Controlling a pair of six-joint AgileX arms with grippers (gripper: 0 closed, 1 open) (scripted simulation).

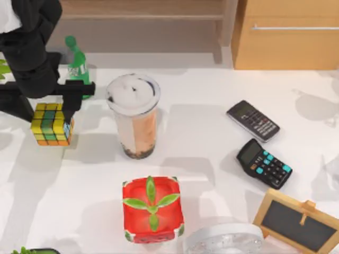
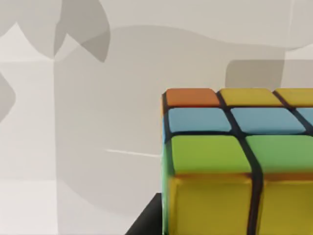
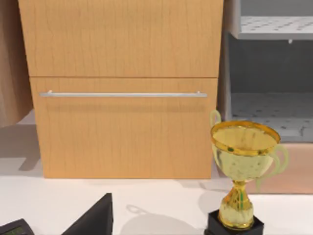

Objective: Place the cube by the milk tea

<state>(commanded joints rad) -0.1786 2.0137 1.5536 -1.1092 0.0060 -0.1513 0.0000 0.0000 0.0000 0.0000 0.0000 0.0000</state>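
Your white table (image 1: 212, 169) carries the milk tea (image 1: 134, 117), green bottle (image 1: 77, 63), red box (image 1: 152, 209), mobile phone (image 1: 253, 120), calculator (image 1: 264, 163), chalkboard (image 1: 296, 220) and trophy (image 3: 240, 176).

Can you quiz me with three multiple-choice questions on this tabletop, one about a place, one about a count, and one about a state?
1. Where is the cube relative to the milk tea?
A. To its left in the top view
B. To its right
C. On top of its lid

2. How many keypad devices lie on the table's right side?
A. One
B. Two
C. Four

3. How does the milk tea stand?
A. Tipped over
B. Upright with its lid on
C. Upright without a lid

Answers:
1 A, the cube sits at the left gripper, left of the cup.
2 B, a mobile phone and a calculator.
3 B, the white lid faces up over the drink.
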